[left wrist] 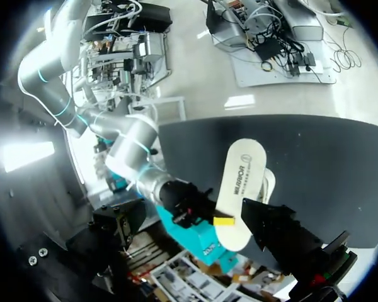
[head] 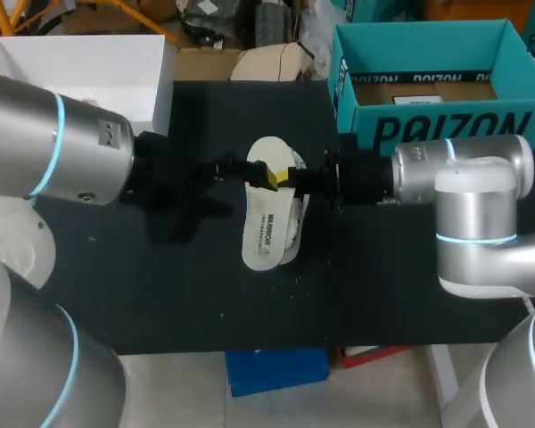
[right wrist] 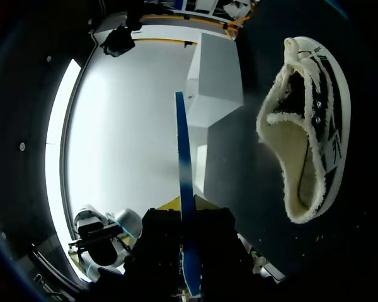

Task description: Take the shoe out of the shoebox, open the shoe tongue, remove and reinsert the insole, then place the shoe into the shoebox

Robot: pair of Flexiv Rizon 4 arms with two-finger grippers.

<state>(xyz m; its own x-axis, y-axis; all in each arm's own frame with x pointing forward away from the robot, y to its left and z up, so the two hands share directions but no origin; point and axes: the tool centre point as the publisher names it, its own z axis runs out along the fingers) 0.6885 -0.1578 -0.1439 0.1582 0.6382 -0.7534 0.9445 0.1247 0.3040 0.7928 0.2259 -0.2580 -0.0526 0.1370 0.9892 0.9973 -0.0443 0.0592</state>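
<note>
Insole edge-on in pinch of right end effector, shoe beside; left end effector: open, empty.

Head view: high, rear, looking down on table. Wrist views: close, facing each other, sharing insole.

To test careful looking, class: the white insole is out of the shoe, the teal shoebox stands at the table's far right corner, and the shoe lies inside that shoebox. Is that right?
Not quite: the shoe lies on the black table, outside the teal shoebox, as the right wrist view shows. The insole is indeed out, and the shoebox's place is as stated.
</note>
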